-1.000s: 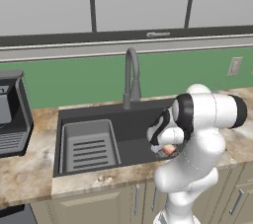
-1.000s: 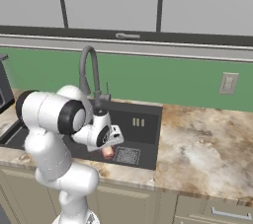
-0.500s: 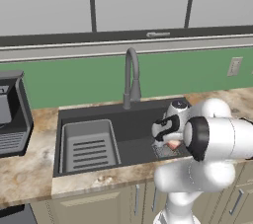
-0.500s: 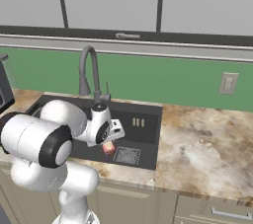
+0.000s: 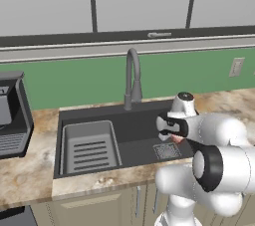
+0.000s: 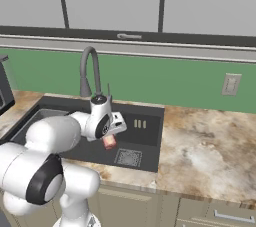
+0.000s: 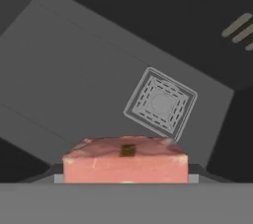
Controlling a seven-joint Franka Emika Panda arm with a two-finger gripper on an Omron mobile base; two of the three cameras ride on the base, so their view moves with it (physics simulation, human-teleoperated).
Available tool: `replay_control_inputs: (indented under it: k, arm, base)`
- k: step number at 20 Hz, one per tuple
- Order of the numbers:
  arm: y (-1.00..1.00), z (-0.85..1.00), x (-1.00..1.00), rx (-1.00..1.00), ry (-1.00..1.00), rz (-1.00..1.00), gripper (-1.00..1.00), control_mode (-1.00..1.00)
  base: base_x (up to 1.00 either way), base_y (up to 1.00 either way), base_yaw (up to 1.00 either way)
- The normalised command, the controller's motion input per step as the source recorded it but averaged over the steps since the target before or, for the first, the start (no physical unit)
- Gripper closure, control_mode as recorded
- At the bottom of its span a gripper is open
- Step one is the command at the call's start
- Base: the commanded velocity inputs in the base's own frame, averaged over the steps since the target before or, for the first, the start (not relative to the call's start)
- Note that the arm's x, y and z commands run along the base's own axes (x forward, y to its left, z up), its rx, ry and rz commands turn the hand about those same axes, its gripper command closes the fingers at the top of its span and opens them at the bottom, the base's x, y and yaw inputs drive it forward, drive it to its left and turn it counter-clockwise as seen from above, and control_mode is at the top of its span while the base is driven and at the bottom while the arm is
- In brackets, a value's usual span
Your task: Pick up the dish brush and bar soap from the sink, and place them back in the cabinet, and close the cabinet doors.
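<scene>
My gripper point(image 6: 109, 141) hangs low over the dark-grey sink point(image 5: 142, 123), shut on the bar soap point(image 6: 109, 142), a pinkish-orange block. In the hand view the bar soap point(image 7: 126, 161) spans the gap between the two fingertips point(image 7: 58, 174), with the square drain grate point(image 7: 160, 103) on the basin floor below it. From the left base view the bar soap point(image 5: 176, 139) peeks out under the white wrist, just above the drain grate point(image 5: 167, 151). The dish brush is out of view; the cabinet and the cabinet doors are in view below the counter.
The grey gooseneck faucet point(image 5: 131, 78) rises behind the basin, close to the arm. A ribbed tray insert point(image 5: 89, 148) fills the sink's left half. A dark coffee machine point(image 5: 12, 113) stands at the far left. Stone counter point(image 6: 210, 148) stretches to the right.
The arm's body has swung low and to the right in the left base view. The gripper with the soap has risen a little over the drain and stays shut on it.
</scene>
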Motion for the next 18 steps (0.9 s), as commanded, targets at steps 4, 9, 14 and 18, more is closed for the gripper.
replay_control_inputs:
  k: [4,9,14,18]
  arm:
    - [0.0,0.52,-0.09,0.0,-0.01,-0.01,1.0,-1.0]
    - [-0.03,0.53,-0.18,0.02,0.0,-0.02,1.0,-1.0]
    - [-0.03,0.53,-0.18,0.02,0.0,-0.02,1.0,-1.0]
    - [-0.07,0.52,-0.14,0.04,0.0,-0.02,1.0,-1.0]
  base:
    - [0.0,0.0,0.0]
    - [0.0,0.0,0.0]
    - [0.0,0.0,0.0]
    - [0.0,0.0,0.0]
